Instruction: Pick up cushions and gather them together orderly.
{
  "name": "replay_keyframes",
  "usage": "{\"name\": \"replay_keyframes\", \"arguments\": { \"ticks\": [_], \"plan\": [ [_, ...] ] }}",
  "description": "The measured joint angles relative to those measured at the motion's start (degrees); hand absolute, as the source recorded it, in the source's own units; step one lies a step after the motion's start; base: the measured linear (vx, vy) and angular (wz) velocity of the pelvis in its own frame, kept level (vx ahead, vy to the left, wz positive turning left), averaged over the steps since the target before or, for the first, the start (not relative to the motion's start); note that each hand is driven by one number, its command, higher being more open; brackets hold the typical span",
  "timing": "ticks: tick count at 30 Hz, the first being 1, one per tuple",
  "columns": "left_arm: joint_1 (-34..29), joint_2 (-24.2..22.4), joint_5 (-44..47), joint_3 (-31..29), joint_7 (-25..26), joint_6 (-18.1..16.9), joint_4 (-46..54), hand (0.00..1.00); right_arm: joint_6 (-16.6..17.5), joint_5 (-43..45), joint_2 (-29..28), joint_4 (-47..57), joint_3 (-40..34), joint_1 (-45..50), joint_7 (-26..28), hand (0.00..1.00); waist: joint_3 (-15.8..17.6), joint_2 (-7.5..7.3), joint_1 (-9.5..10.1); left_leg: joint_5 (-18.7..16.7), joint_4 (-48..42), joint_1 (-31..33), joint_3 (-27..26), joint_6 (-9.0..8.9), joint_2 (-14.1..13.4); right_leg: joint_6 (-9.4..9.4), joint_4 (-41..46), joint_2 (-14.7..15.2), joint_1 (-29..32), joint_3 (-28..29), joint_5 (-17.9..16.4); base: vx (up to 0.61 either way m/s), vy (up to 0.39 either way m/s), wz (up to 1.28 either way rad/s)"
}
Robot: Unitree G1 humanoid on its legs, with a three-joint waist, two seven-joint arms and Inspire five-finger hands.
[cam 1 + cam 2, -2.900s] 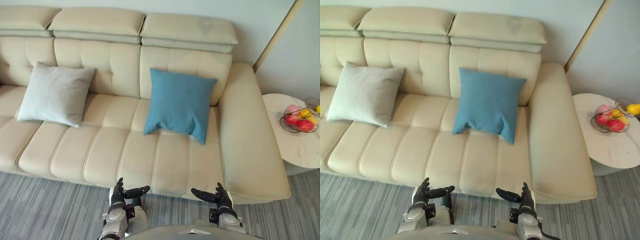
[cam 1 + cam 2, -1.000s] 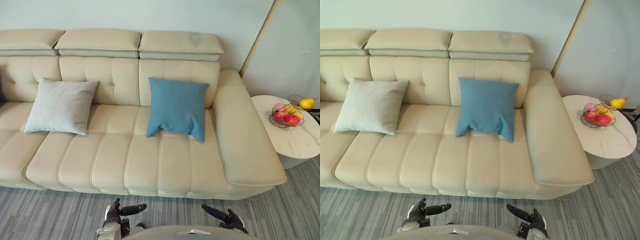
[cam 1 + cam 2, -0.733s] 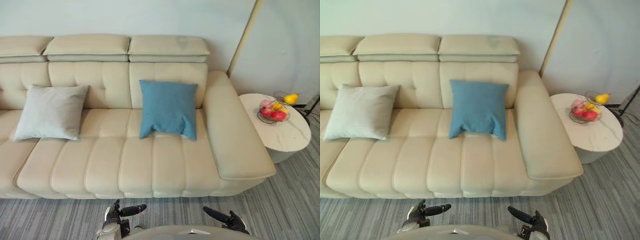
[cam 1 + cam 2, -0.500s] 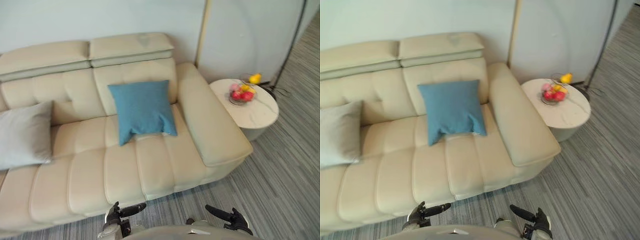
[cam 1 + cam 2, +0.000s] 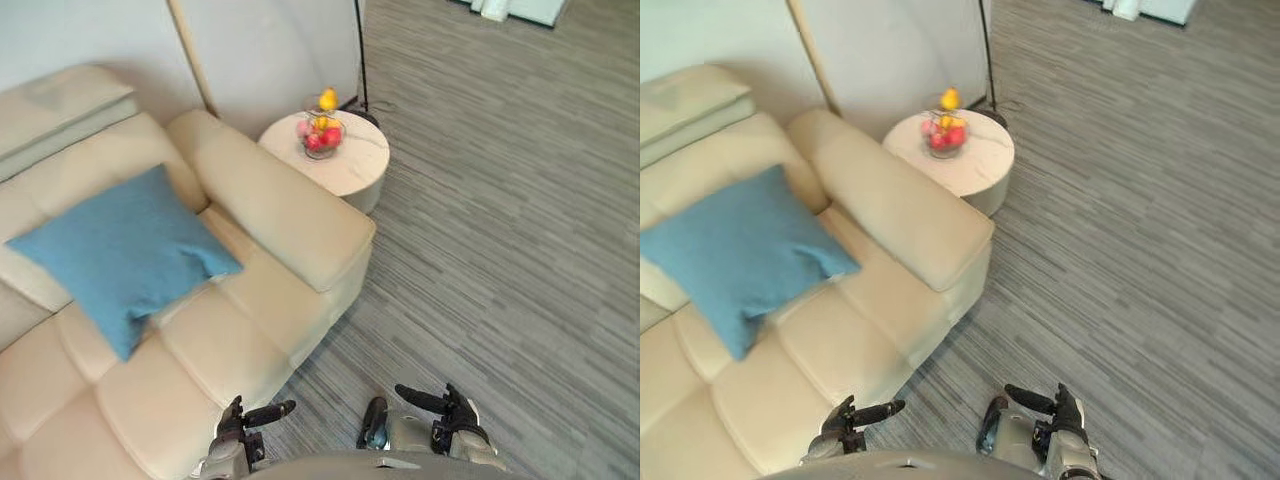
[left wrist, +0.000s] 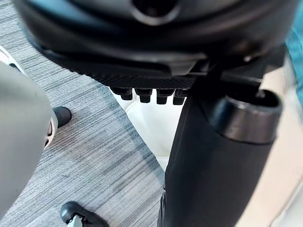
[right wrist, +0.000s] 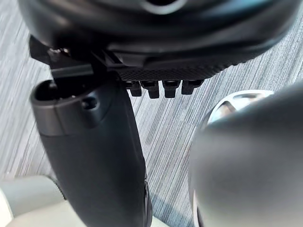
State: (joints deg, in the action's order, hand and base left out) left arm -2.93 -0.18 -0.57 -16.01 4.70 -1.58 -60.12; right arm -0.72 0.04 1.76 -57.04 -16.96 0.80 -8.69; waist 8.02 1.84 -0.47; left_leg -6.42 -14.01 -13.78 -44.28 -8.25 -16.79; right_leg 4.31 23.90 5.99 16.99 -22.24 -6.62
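A blue cushion (image 5: 120, 250) leans against the backrest of the cream sofa (image 5: 255, 300), near its right armrest (image 5: 275, 210). My left hand (image 5: 240, 418) hovers low over the sofa's front edge, open, thumb out, holding nothing. My right hand (image 5: 450, 408) hangs over the grey carpet, also open and holding nothing. Both are well short of the cushion. In the left wrist view the thumb (image 6: 213, 156) stands straight beside straight fingers (image 6: 147, 94). The right wrist view shows the same: a straight thumb (image 7: 94, 156) and straight fingers (image 7: 161, 87) over carpet.
A round white side table (image 5: 358, 168) stands past the armrest, with a wire bowl of fruit (image 5: 320, 133) on it. A thin black lamp pole (image 5: 358, 50) rises behind the table. Striped grey carpet (image 5: 500, 250) spreads to the right.
The camera has swung to the right, so the grey cushion and the sofa's left part have left the picture. The blue cushion has not moved. Both hands stay low and open.
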Motion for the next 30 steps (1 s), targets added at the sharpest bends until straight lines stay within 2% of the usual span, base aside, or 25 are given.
{"name": "replay_keyframes", "arguments": {
  "ticks": [1,2,3,4,5,6,7,9,11,12,14,16,18,19,20,21,22,23,25,27,28,29,30],
  "plan": [
    [0.0,0.0,0.0,0.0,0.0,0.1,-0.1,1.00,-0.2,0.0,0.1,-0.2,-0.3,-0.2,0.0,1.00,0.2,0.14,0.01,0.4,-4.2,0.6,0.9,0.63,-1.7,0.19,0.0,-1.1,-0.5,0.9,-0.3,0.15,-0.431,-0.96],
    [-0.3,0.5,0.0,-0.8,0.1,0.2,0.4,1.00,-0.4,-0.1,-0.8,-0.1,-1.0,0.1,-0.2,1.00,1.2,0.05,0.19,2.4,-20.6,4.2,7.3,6.14,-7.5,1.19,-1.3,-4.1,-4.2,3.9,-1.4,0.15,-0.407,-0.90],
    [-0.3,0.5,0.0,-0.9,0.1,0.2,0.6,1.00,-0.4,-0.1,-0.8,-0.1,-1.0,0.2,-0.3,1.00,1.2,0.11,0.22,1.7,-23.6,5.0,8.7,6.28,-8.0,1.50,-1.5,-4.6,-4.9,4.5,-1.6,0.17,-0.311,-1.11],
    [-0.4,0.3,0.0,-1.4,0.2,-0.3,1.2,1.00,-0.5,-0.1,-0.8,-0.1,-0.9,0.4,-0.3,1.00,1.3,0.18,0.25,-2.1,-33.0,8.6,14.0,5.45,-7.7,2.63,-2.0,-6.3,-6.7,6.9,-2.3,0.16,-0.151,-0.90],
    [-0.5,0.2,0.1,-1.4,0.3,-0.7,1.6,1.00,-0.6,-0.1,-0.8,-0.2,-0.7,0.7,-0.3,1.00,1.4,0.10,0.29,-5.0,-37.2,11.9,18.2,3.99,-6.1,2.88,-3.0,-7.6,-8.4,8.5,-2.5,0.17,-0.122,-0.99],
    [-0.5,0.1,0.1,-1.3,0.2,-0.9,2.0,1.00,-0.7,0.0,-0.9,-0.2,-0.8,0.9,-0.3,1.00,1.5,-0.07,0.40,-6.4,-38.1,13.7,19.8,3.44,-4.7,2.87,-3.7,-8.2,-9.3,9.7,-2.5,0.18,-0.091,-0.96],
    [-0.6,-0.1,0.1,-1.3,0.2,-0.9,3.1,1.00,-0.7,0.0,-0.9,-0.9,-1.0,0.8,-0.3,1.00,1.8,-0.53,0.62,-7.8,-37.5,16.0,21.8,3.81,-2.4,2.77,-4.8,-9.3,-10.9,12.0,-2.5,0.14,-0.056,-1.12],
    [-0.6,-0.1,1.1,-1.4,0.2,-0.8,4.4,1.00,-0.7,0.0,-1.0,-1.1,-1.1,1.1,-0.4,1.00,2.0,-1.27,1.48,-9.0,-28.8,20.5,24.7,3.95,1.0,2.64,-7.2,-10.7,-13.6,15.8,-2.4,0.17,-0.044,-1.41],
    [-0.4,-0.2,1.2,-1.3,0.2,-0.9,5.2,1.00,-0.9,0.0,-1.0,-1.1,-1.1,1.3,-0.8,1.00,2.0,-1.52,1.98,-8.9,-20.7,24.2,30.0,3.75,4.5,2.23,-7.7,-11.3,-14.4,19.0,-2.6,0.24,-0.017,-1.01],
    [-0.1,-0.3,1.3,-1.3,0.3,-0.9,5.1,1.00,-1.1,0.0,-1.0,-1.3,-1.0,1.3,-1.0,1.00,2.1,-1.62,2.16,-8.7,-15.1,26.0,35.0,3.72,7.4,2.08,-8.2,-11.7,-15.3,21.5,-2.8,0.27,0.025,-0.90],
    [0.0,-0.5,2.0,-1.4,0.5,-0.9,5.1,1.00,-1.3,0.0,-1.3,-1.6,-0.2,1.4,-1.2,1.00,2.1,-1.63,3.16,-7.7,-10.0,27.2,40.6,3.69,10.3,1.57,-9.6,-12.3,-17.0,25.6,-3.2,0.36,0.092,-1.00],
    [0.0,-0.7,2.5,-1.5,0.6,-1.0,5.0,1.00,-1.5,0.0,-1.1,-1.9,0.4,1.4,-1.1,1.00,1.9,-1.34,3.52,-6.3,-8.0,27.6,43.3,4.88,11.6,0.44,-10.2,-13.0,-18.3,29.1,-4.3,0.41,0.166,-0.93],
    [-0.1,-0.8,2.6,-1.5,0.6,-0.9,4.7,1.00,-1.5,0.0,-1.0,-1.8,0.4,1.8,-1.1,1.00,1.4,-0.79,3.54,-4.8,-7.1,27.4,43.1,5.57,11.2,-0.24,-9.3,-14.0,-19.5,32.6,-5.5,0.35,0.164,-1.09],
    [-0.4,-1.0,2.6,-1.7,0.5,-0.8,4.3,1.00,-1.5,0.0,-1.0,-1.7,0.3,2.6,-1.1,1.00,0.4,-0.26,3.72,-0.3,-6.7,25.6,41.8,5.03,10.4,-2.31,-6.4,-14.5,-19.7,35.3,-8.2,0.43,0.227,-1.43],
    [-0.3,-0.4,2.6,-2.5,0.4,-0.8,4.0,1.00,-1.5,-0.1,-1.7,-1.7,0.3,2.8,-1.0,1.00,-0.4,-1.72,3.80,-1.4,-7.1,24.6,38.8,5.82,10.5,-4.81,-3.4,-13.5,-18.7,37.0,-10.1,0.50,0.284,-1.29],
    [-0.4,-0.1,2.5,-2.7,0.5,-0.9,3.6,1.00,-1.6,-0.1,-1.9,-1.6,0.3,3.0,-0.8,1.00,-0.9,-2.42,3.79,-2.0,-7.1,23.9,37.1,6.78,10.6,-5.78,-0.8,-12.6,-17.8,36.8,-11.3,0.41,0.244,-1.14],
    [-0.2,0.6,2.5,-2.8,0.5,-0.8,3.0,1.00,-1.6,-0.1,-2.6,-1.2,0.3,3.5,-0.4,1.00,-1.5,-3.48,3.99,-2.9,-7.4,21.7,34.1,8.17,11.3,-6.08,3.9,-9.3,-16.8,35.1,-11.7,0.47,0.270,-1.22],
    [0.0,0.6,2.5,-2.7,0.7,-0.8,2.3,1.00,-1.6,-0.3,-2.6,-1.0,0.3,3.6,-0.1,1.00,-1.6,-3.51,4.36,-3.6,-7.3,19.5,32.5,9.15,11.4,-6.38,6.4,-6.6,-16.8,33.2,-11.5,0.37,0.202,-1.22],
    [0.0,0.5,2.6,-2.5,1.0,-0.8,1.8,1.00,-1.5,-0.5,-2.4,-0.4,0.3,3.6,0.0,1.00,-1.3,-2.93,4.89,-3.9,-6.7,17.1,31.5,9.61,11.1,-6.92,9.0,-3.8,-16.0,30.3,-11.2,0.28,0.137,-0.94],
    [1.0,0.5,2.6,-2.2,1.1,-0.8,1.0,1.00,-1.2,-0.5,-2.5,0.1,0.3,2.9,0.0,1.00,-1.4,-2.66,5.01,-3.9,-3.8,13.6,29.5,9.61,10.0,-7.04,9.4,0.2,-13.8,21.2,-11.4,0.20,0.013,-0.88],
    [1.3,0.5,2.7,-2.1,1.1,-0.7,0.6,1.00,-1.0,-0.5,-2.7,0.1,0.2,2.4,-0.1,1.00,-1.4,-2.63,4.87,-3.9,-2.5,12.7,29.0,9.59,9.3,-7.15,6.8,1.9,-12.9,14.4,-11.3,0.19,-0.073,-0.57],
    [1.8,0.7,2.8,-1.3,1.2,-0.8,0.3,1.00,-0.8,-0.5,-3.0,0.1,0.2,2.2,-0.1,1.00,-1.4,-2.72,4.86,-4.0,-1.9,12.4,28.8,9.50,9.0,-7.59,3.8,2.3,-12.6,10.8,-10.9,0.19,-0.169,-0.46],
    [2.1,1.3,2.8,0.2,1.0,-0.8,0.3,1.00,-0.5,-0.5,-3.7,-0.1,0.2,1.9,-0.2,1.00,-1.8,-3.52,4.96,-4.0,-1.3,12.2,27.5,9.21,9.0,-7.87,-1.2,3.1,-11.6,5.8,-7.2,0.21,-0.217,-0.40]
  ]
}}
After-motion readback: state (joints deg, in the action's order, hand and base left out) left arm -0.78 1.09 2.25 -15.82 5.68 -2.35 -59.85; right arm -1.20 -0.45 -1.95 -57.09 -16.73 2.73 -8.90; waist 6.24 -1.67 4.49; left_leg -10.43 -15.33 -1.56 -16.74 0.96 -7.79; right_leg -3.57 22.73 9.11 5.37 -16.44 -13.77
